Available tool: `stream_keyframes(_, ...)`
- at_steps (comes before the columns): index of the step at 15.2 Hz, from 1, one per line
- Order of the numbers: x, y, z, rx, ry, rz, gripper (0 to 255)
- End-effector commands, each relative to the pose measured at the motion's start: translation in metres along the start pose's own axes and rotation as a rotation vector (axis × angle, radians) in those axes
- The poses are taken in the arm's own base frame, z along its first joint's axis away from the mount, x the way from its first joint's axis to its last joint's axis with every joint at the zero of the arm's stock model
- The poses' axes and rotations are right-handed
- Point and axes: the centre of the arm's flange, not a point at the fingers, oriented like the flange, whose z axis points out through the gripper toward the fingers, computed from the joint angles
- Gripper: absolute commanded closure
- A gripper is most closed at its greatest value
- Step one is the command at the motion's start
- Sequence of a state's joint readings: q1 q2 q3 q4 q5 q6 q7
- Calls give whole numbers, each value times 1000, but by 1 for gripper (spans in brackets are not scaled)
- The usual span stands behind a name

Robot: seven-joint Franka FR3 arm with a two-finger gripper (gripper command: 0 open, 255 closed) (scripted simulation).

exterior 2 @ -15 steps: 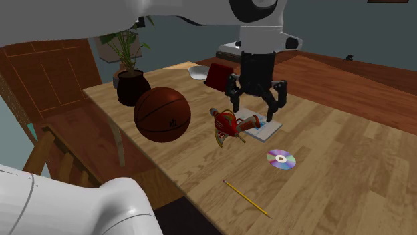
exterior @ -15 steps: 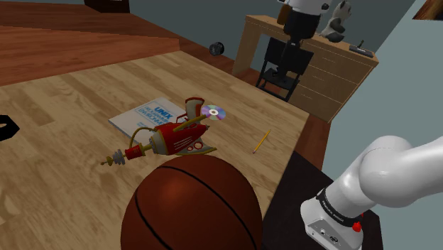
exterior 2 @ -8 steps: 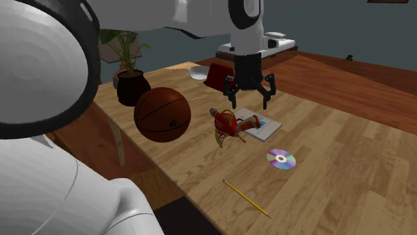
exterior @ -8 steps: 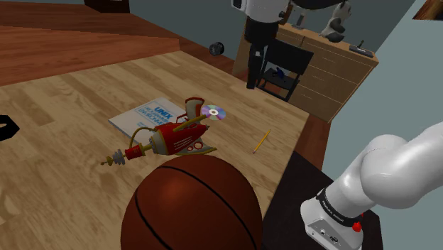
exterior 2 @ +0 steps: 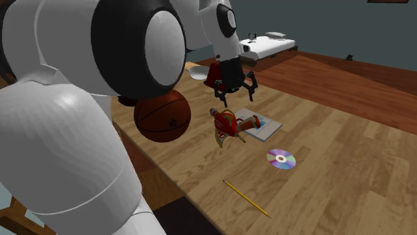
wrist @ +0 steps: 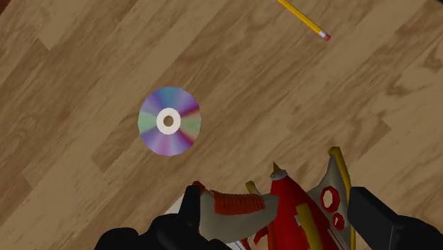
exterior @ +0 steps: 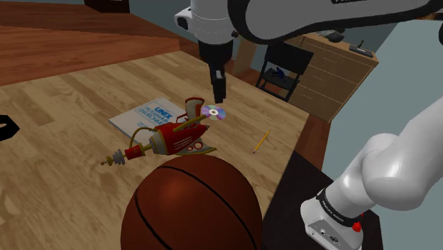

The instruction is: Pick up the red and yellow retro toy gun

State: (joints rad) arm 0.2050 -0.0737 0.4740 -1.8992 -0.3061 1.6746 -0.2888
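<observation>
The red and yellow toy gun lies on its side on the wooden table, its pale grip resting on a book. It also appears in the second exterior view, just to the right of the basketball. My gripper hangs open above the table, over the gun's grip end and apart from it. The second exterior view has the gripper spread above and behind the gun. In the wrist view the gun's grip and red body lie between the parted fingers, well below them.
A large basketball sits right beside the gun. A shiny disc and a yellow pencil lie on the table past it. A chair and a wooden dresser stand beyond the table's edge.
The arm has swung toward the shoulder view's left and come lower, bringing the open gripper from over the chair to above the gun. The gun, book and ball have stayed put.
</observation>
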Motion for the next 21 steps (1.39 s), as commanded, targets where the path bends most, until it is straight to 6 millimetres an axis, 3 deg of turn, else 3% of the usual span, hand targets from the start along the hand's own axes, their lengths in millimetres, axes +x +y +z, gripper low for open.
stream_keyframes(1, 25, -14, 3, -40, -11, -77, 0)
stream_keyframes(8, 104, -84, 23, -176, -51, -338, 0)
stream_keyframes(16, 116, -97, 61, -181, -52, -346, 0)
stream_keyframes(18, 116, -97, 61, -181, -52, -346, 0)
stream_keyframes(19, 116, -97, 61, -181, -52, -346, 255)
stream_keyframes(21, 116, -98, 61, -180, -52, -346, 255)
